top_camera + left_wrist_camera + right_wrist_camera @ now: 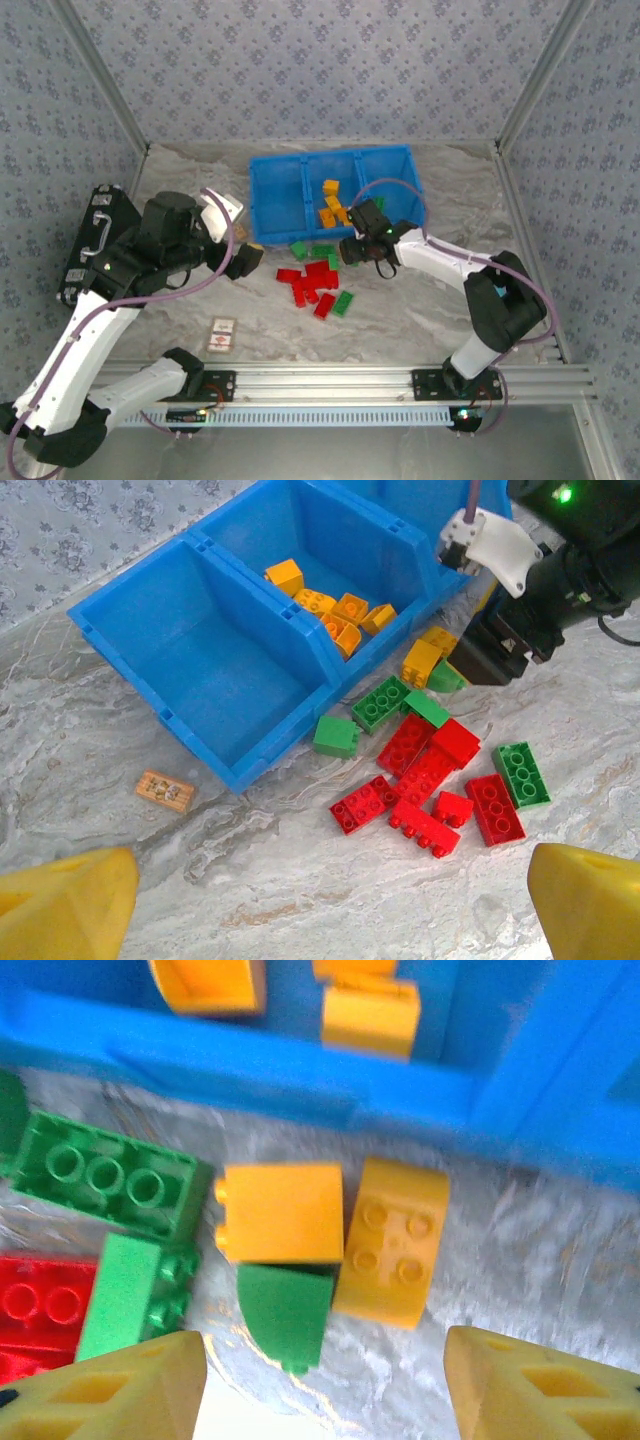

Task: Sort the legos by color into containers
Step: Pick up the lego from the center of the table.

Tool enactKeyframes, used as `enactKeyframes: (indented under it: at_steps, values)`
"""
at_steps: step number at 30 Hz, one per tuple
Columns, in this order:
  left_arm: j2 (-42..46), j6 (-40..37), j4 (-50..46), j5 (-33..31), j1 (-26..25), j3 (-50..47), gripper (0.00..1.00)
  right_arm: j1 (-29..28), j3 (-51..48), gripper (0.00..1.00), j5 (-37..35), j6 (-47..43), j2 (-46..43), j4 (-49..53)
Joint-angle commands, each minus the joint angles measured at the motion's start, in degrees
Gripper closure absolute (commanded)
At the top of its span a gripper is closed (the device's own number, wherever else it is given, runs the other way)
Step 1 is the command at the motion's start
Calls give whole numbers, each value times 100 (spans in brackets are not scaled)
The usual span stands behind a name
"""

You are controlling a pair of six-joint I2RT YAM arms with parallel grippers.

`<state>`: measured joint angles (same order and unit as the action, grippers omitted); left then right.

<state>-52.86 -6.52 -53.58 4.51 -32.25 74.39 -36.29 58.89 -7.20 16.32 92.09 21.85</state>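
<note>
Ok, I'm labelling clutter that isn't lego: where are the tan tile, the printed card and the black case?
tan tile [165, 791], left wrist view, middle of its top face.
printed card [221, 334], top external view, centre of the card.
black case [86, 240], top external view, its dark lid.

The bin [285, 720] is bright blue all over. The orange-yellow legos [335, 610], red legos [425, 775] and green legos [520, 773] are all glossy. The bench [300, 900] is grey-white marble with brownish veins. A small tile [166, 791] is tan. The walls [320, 70] carry a pale blue-grey floral print, and the case [95, 235] is black.
</note>
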Motion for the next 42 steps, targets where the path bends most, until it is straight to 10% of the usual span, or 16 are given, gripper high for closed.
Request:
enactKeyframes:
  at_steps: [1, 42]
  values:
    - [134, 55, 233, 163, 37, -112, 0, -27, -169, 30, -173, 250, 31, -165]
    - [294, -52, 190, 43, 35, -267, 0, -175, 53, 69, 78, 277, 1042, -552]
